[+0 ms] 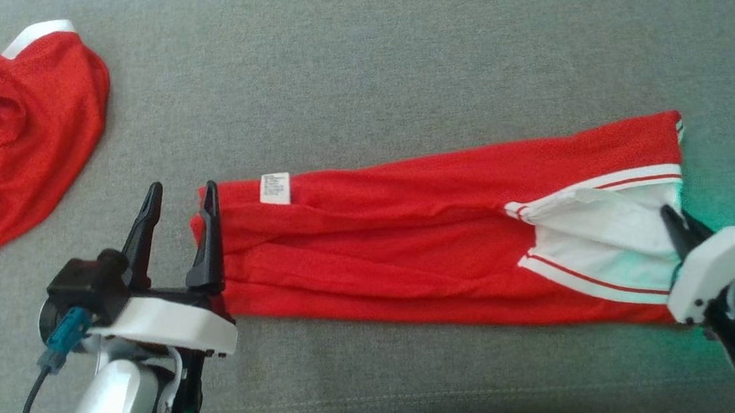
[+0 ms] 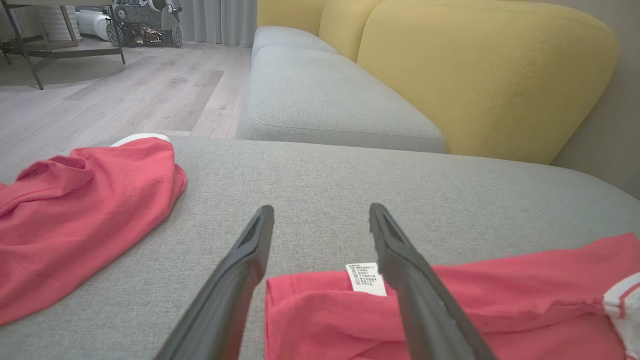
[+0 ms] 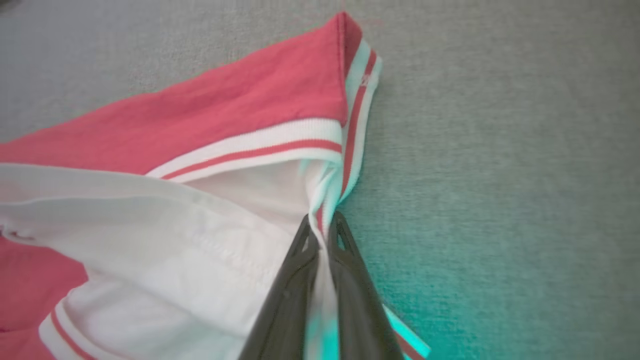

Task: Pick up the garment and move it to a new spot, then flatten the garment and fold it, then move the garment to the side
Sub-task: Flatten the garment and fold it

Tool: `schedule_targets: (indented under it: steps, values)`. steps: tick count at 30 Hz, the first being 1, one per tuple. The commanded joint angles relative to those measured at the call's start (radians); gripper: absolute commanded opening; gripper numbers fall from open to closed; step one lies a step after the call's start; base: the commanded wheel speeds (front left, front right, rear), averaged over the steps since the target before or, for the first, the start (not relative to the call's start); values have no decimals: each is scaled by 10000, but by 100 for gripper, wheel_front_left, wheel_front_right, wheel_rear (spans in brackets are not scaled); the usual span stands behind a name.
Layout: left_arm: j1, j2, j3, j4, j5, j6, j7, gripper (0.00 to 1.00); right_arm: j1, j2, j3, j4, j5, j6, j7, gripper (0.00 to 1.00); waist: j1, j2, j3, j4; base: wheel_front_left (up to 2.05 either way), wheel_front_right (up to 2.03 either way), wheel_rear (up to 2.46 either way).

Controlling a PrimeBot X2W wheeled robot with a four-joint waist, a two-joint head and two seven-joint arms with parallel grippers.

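Lying crumpled at the far left of a grey cushion (image 1: 394,62) is a second red garment (image 1: 10,140). Next, the left gripper (image 1: 181,187) stands with fingers spread wide, straddling the left end of the garment (image 1: 410,229), a long folded red strip stretching across the cushion's middle, its white label (image 1: 275,188) near that end. At the far right, the right gripper (image 1: 668,214) is pinched tight on the garment's white striped hem (image 3: 330,200).

Head cam looks steeply down on the grey seat (image 1: 394,62) from mid-range, L wrist cam sits low along it toward a yellow backrest (image 2: 480,75), R wrist cam v. close on garment (image 3: 240,100) striped end, which head view shares.
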Motion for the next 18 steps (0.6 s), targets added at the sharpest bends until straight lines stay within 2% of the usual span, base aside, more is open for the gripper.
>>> schedule_targets:
  steps: [1,13,18]
  values:
    - [-233,176,495,-282,100,0,-122,100,34,-234,-62,-483,83,-7,-57,0,0,0,-47,-44,0,0,0]
    - [-92,84,669,-371,163,-47,-123,100,454,-1089,-1686,-1234,158,-7,341,0,0,0,-105,-199,0,0,0]
    - [-29,51,742,-353,188,-71,-123,100,470,-1137,-1614,-1638,332,-7,550,0,0,0,-208,-272,0,0,0]
